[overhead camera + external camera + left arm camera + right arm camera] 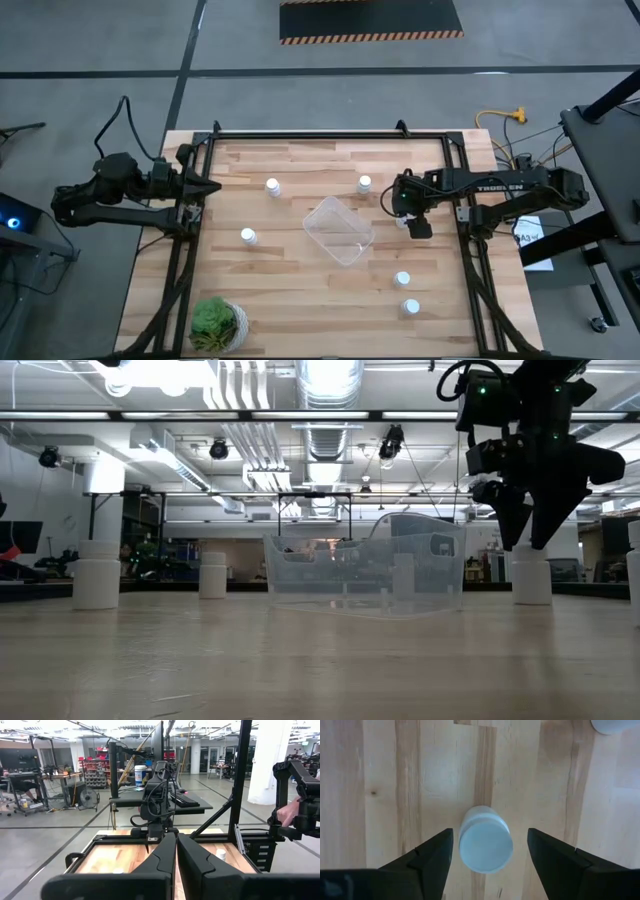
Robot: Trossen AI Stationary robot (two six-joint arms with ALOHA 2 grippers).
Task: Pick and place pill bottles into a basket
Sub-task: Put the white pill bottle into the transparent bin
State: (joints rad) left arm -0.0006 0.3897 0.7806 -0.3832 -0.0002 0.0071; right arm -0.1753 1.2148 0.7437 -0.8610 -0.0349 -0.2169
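Observation:
Six small white pill bottles stand upright on the wooden table: two at the far side (272, 186) (364, 184), one left of the basket (248, 237), two near the right front (401, 280) (410, 307), and one (485, 845) under my right gripper. The clear basket (338, 230) stands at the table's middle. My right gripper (490, 834) points down, open, with a finger on either side of that bottle's cap and a gap on each side; in the low view (530, 520) its fingertips hang just over the bottle (531, 578). My left gripper (207, 187) is shut and empty at the table's left edge.
A green potted plant (218, 322) stands at the near left corner. A black frame (330, 136) runs around the table's far, left and right sides. Bare wood lies between the basket and the near edge.

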